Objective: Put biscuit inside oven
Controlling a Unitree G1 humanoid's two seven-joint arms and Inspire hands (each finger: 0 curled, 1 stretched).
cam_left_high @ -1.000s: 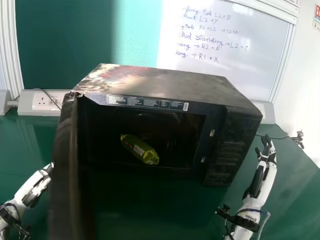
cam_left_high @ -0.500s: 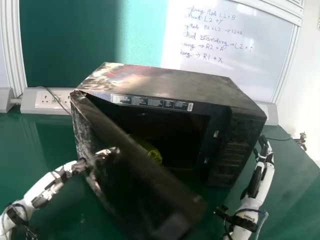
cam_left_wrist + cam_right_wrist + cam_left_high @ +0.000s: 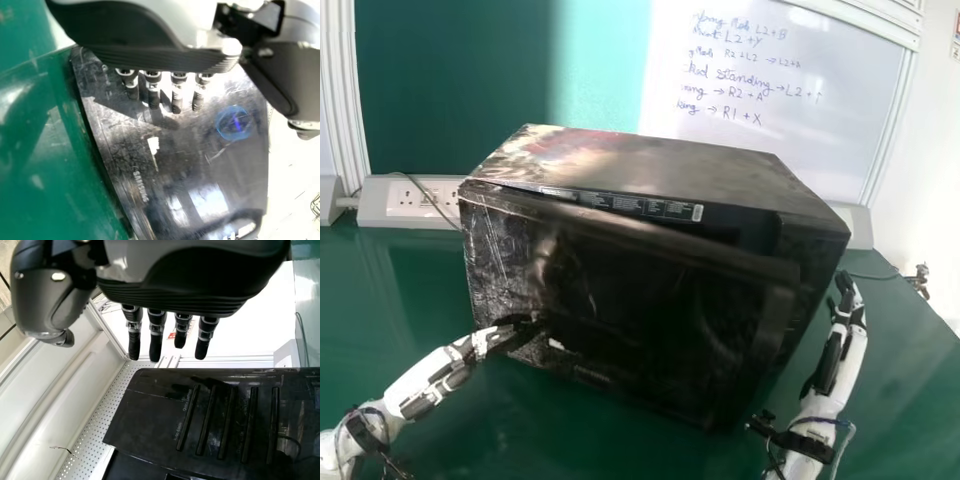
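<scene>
Largely, door (image 3: 630, 310) hides oven front (image 3: 755, 235).

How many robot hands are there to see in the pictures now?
2. The left hand is at the outer face of the oven door; the right hand is beside the oven.

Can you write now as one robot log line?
left robot hand: at oven door | oven door: partly open | right robot hand: beside oven
</scene>
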